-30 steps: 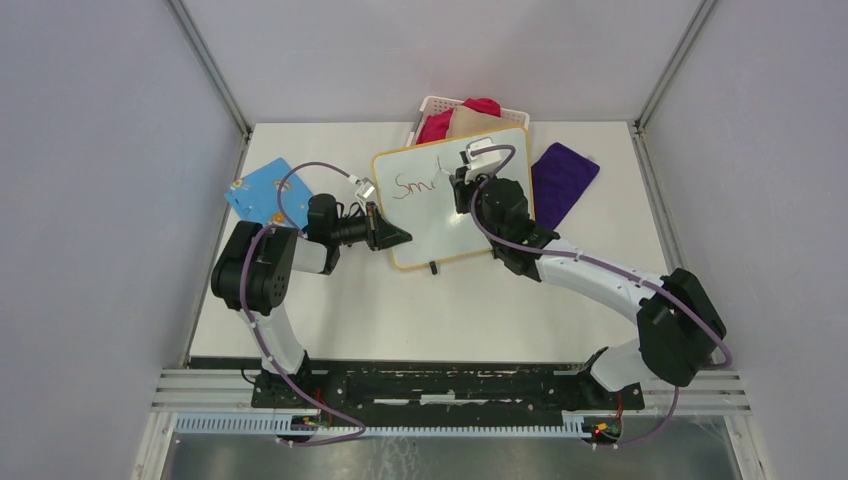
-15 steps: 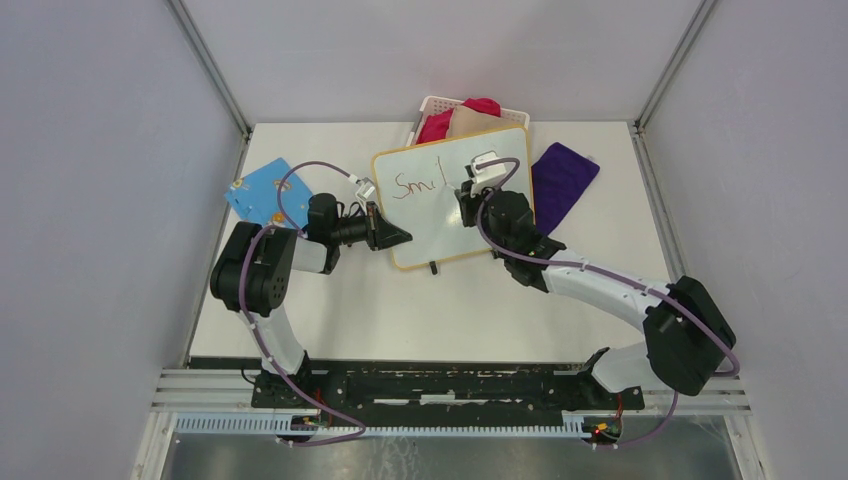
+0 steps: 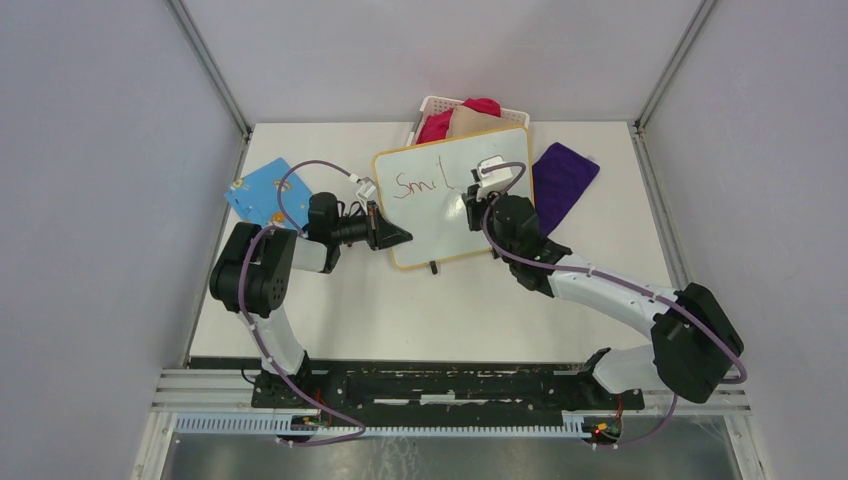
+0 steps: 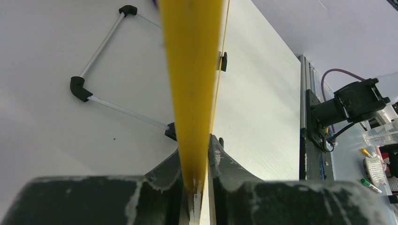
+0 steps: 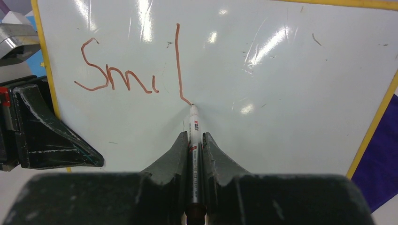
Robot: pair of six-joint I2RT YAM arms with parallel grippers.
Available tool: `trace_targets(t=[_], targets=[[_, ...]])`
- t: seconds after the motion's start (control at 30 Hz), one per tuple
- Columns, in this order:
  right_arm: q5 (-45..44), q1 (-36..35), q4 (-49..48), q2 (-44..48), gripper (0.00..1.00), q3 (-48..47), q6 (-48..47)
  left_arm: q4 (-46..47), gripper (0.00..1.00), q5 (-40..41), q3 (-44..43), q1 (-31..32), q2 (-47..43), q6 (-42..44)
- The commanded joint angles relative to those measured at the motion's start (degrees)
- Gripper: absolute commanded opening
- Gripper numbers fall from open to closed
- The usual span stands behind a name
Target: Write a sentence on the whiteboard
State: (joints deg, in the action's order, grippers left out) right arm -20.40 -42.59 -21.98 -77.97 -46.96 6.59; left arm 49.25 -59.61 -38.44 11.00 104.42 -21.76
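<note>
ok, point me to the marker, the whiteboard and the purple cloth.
marker [image 5: 193,125]: right wrist view, white barrel just behind the tip.
whiteboard [image 3: 432,228]: top view, bare white face, lower middle.
purple cloth [image 3: 562,178]: top view, middle of the cloth.

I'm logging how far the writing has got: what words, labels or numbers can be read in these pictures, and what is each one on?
"Smil": red handwriting on the whiteboard; the last stroke ends at the marker tip.
Small print on the barrel of the marker: too small to read.
No other text is legible in any view.
</note>
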Motion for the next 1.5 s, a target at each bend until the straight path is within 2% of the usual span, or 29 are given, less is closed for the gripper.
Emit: trace_targets(t=[0.0,0.37,1.07,1.47], targets=[[-1.26,0.31,-2.5,2.89,0.0,-0.45,-0.33,-5.41,0.02,3.9,-0.34,0.9,0.34,4.09],[-0.66,0.48,-2.72,0.93,0.0,-4.0,-0.7,-6.01,0.02,3.89,-0.41,0.86,0.34,4.42],[-2.16,3.48,-2.61,-0.25,0.0,-2.79,0.0,-6.56,0.02,4.0,-0.54,0.86,0.52,4.88],[-1.37,4.17,-2.41,-1.19,0.0,-5.36,-0.25,-6.95,0.02,4.12,-0.6,1.04,0.48,5.15]])
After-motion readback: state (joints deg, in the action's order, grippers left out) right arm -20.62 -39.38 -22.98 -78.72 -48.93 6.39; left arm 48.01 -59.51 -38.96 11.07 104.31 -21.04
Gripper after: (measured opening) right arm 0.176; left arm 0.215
